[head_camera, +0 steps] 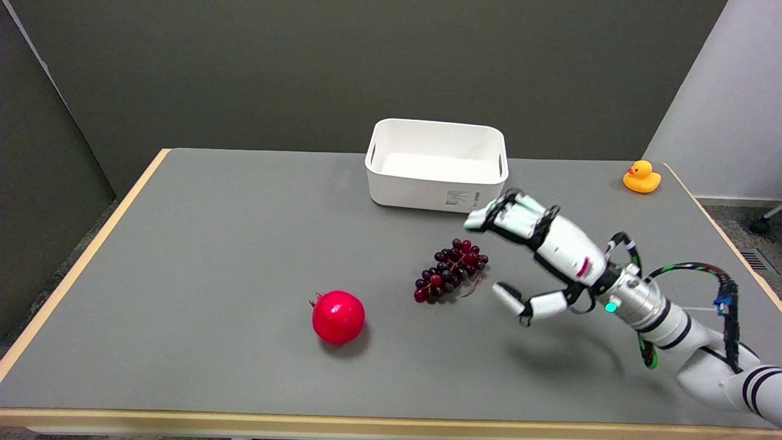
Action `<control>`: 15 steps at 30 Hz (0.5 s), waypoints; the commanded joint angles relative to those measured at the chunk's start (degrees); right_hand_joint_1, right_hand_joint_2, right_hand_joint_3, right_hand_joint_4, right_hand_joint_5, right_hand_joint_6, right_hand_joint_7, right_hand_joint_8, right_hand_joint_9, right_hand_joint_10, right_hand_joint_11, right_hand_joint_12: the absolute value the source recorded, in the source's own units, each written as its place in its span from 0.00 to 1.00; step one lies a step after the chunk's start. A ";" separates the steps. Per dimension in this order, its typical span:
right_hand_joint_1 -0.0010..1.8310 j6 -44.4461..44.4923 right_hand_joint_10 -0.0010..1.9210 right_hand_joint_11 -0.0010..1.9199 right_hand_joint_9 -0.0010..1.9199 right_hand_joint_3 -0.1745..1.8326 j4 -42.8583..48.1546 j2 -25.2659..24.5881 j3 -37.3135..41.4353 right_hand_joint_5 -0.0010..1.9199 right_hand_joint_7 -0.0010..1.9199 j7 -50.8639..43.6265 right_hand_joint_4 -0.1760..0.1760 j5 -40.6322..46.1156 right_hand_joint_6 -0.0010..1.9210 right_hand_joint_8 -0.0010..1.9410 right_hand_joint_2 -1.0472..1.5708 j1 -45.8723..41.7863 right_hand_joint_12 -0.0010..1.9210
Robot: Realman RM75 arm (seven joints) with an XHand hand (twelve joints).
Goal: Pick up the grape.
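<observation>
I hold my right hand (540, 256) spread wide just beside the grape (452, 271), so the bunch fits between thumb and fingers.

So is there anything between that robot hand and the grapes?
No. In the head view only bare grey table separates the open right hand from the grape bunch; they are not touching.
</observation>
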 commanded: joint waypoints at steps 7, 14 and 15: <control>0.41 -13.41 0.39 0.00 0.11 0.60 1.19 -6.21 -5.74 0.13 0.16 -6.23 0.45 -18.33 0.25 0.22 0.66 7.68 0.57; 0.41 -17.82 0.39 0.00 0.11 0.59 -1.67 -7.87 -7.38 0.12 0.16 -4.08 0.45 -21.48 0.25 0.22 0.66 13.53 0.57; 0.41 -18.58 0.39 0.00 0.11 0.59 -2.36 -7.97 -7.66 0.12 0.16 -3.58 0.45 -21.99 0.25 0.22 0.66 14.39 0.57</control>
